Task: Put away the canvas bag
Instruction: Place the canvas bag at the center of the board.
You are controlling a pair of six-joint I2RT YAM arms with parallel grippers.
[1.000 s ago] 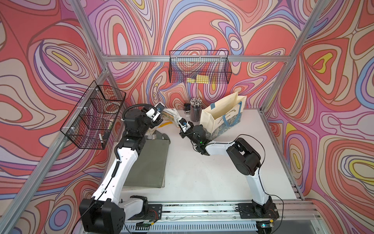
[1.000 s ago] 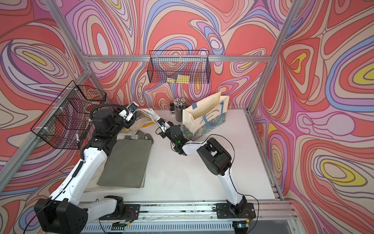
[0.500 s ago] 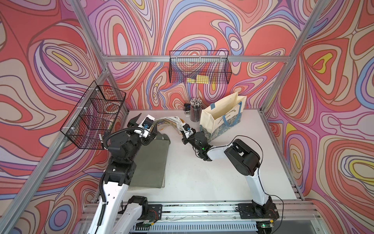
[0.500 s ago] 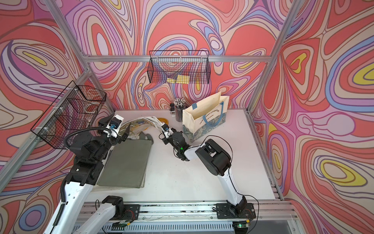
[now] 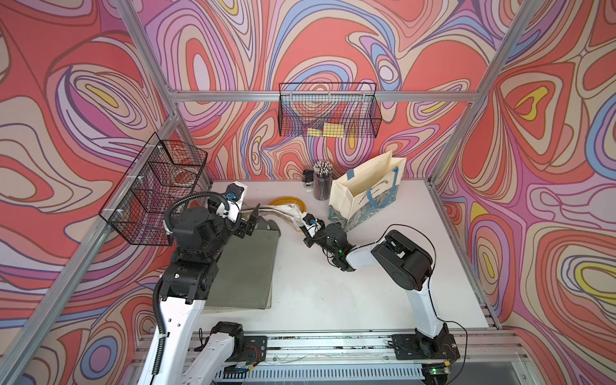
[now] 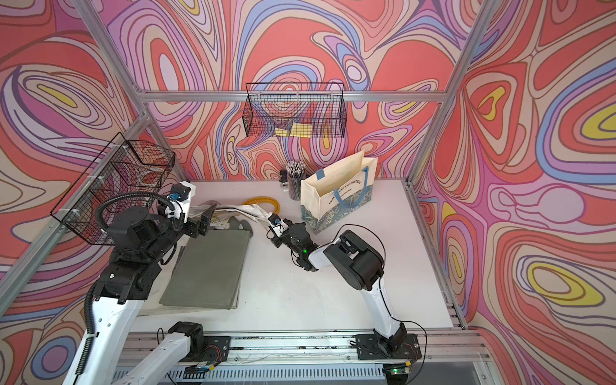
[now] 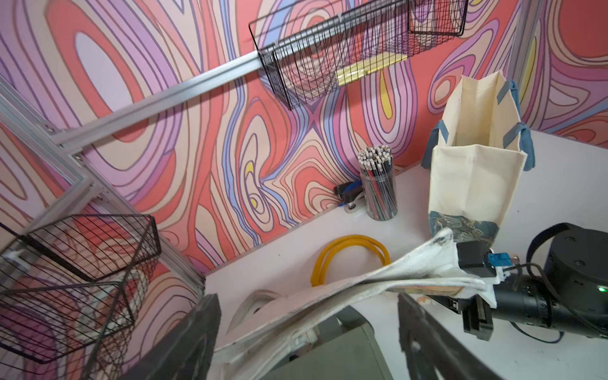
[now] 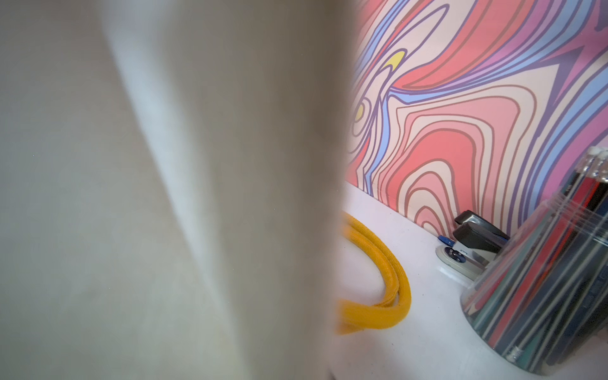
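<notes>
The canvas bag (image 5: pixel 283 211) lies crumpled on the table (image 5: pixel 333 293), stretched between the 2 arms, with its yellow handles (image 5: pixel 288 201) toward the back wall; the right tool (image 5: pixel 305 231) is clamped on 1 end of it; the left tool (image 7: pixel 306 302) stands wide, and the other end of the cloth lies loose below its fingers (image 7: pixel 197 329); a flat grey bag (image 5: pixel 246 273) lies partly under that end; the standing tote (image 5: pixel 363 196) is just beside the right tool.
</notes>
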